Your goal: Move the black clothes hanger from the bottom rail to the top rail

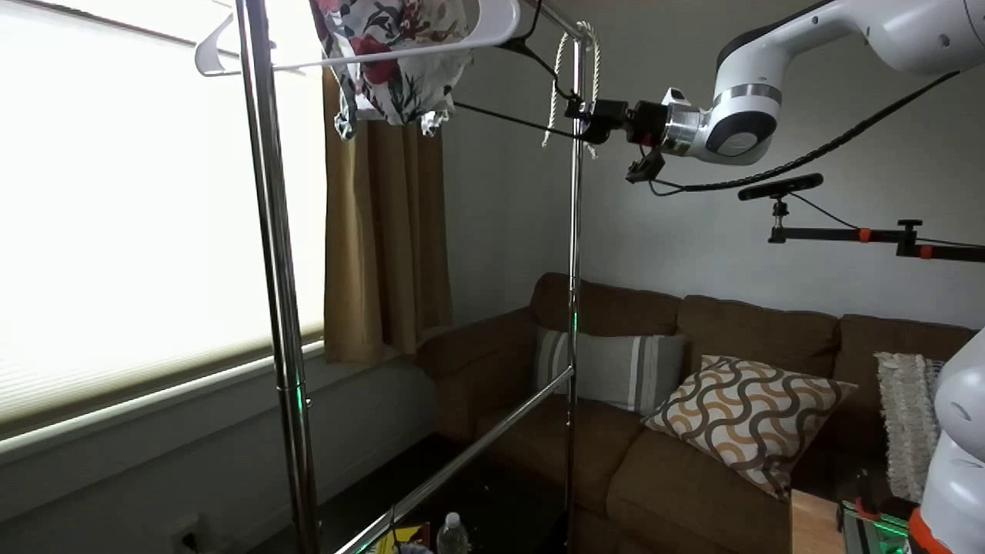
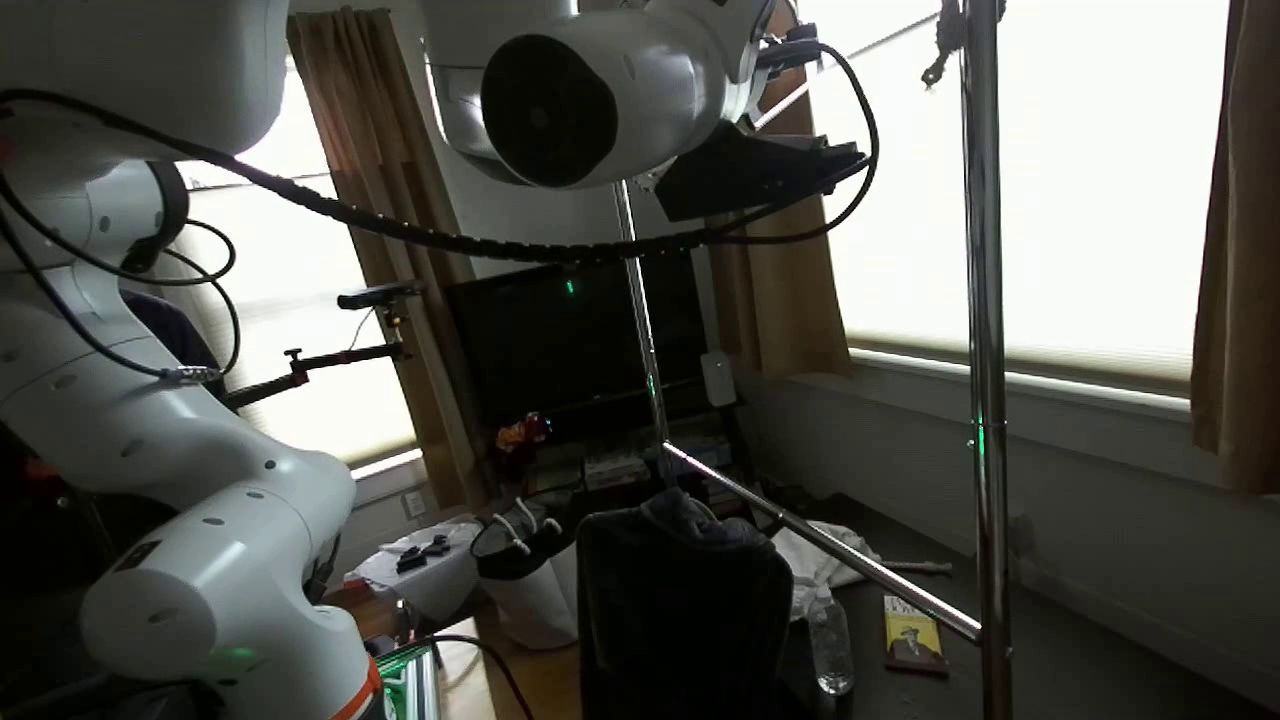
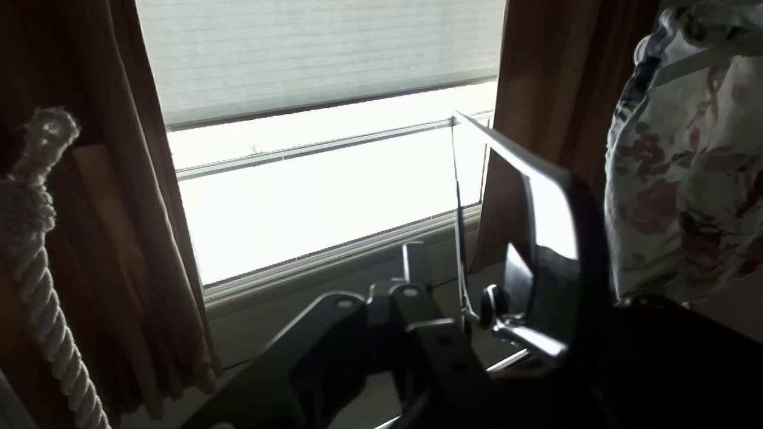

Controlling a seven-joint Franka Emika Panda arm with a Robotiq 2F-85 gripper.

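My jaws stand at one end of the black clothes hanger (image 1: 520, 48); whether clenched on it or released, I cannot tell. Its hook (image 1: 536, 19) runs out of view beside the top rail (image 1: 559, 20). Seating seems due: I should feel the hook bear, then withdraw straight, clear of the floral garment (image 1: 400, 86). Below: bottom rail (image 1: 462, 458); beyond: brown sofa (image 1: 677, 488), curtain (image 1: 388, 261), window (image 1: 138, 215).

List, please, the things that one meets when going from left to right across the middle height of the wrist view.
Twisted rope → brown curtain → bright window → black clothes hanger, whose thin left side crosses in front of the window's right edge → floral garment.
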